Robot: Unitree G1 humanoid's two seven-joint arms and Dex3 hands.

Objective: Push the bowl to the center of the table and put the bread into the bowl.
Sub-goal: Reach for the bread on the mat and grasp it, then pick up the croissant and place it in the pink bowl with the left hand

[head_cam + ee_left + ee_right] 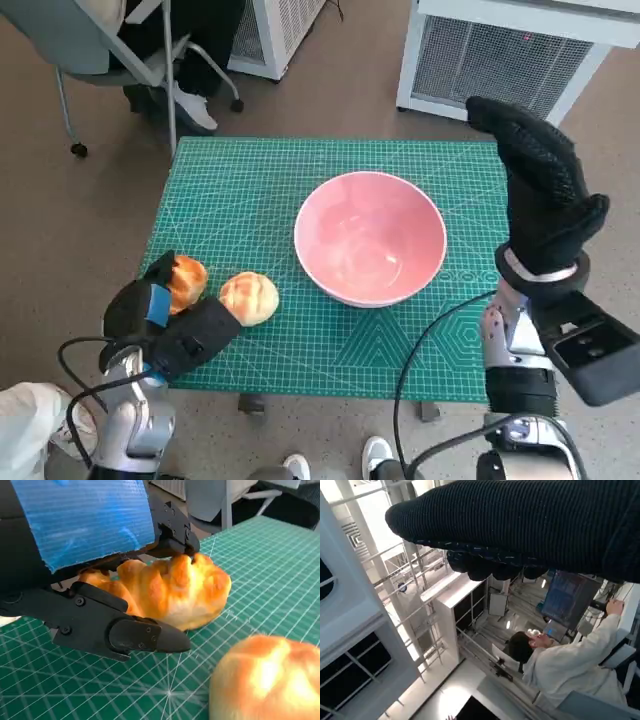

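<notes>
Looking down from the head view, the pink bowl [370,238] already sits near the middle of the green cutting mat [240,190] that covers the table, so the pushing step looks done and the bread step is in hand. Two pieces of bread lie at the mat's near left: a ridged roll [186,282] under the left hand [165,325], and a round bun [249,298] just beside it, nearer the bowl. The right hand [545,190] is raised at the bowl's far right side, apart from the rim, fingers extended and holding nothing.

In the left wrist view, the left hand's black fingers [120,630] bracket the ridged roll [175,592], one part pressing its top and another lying low along its side on the mat; the grasp looks just formed or forming, with the roll still resting on the mat. The round bun [265,677] lies close by, untouched.

The right wrist view shows only the glove [530,525] against the room and a seated person [560,665]; nothing is in it.

Next, I judge, the left hand must firm its hold, lift the roll clear of the bun, and carry it over the rim.
</notes>
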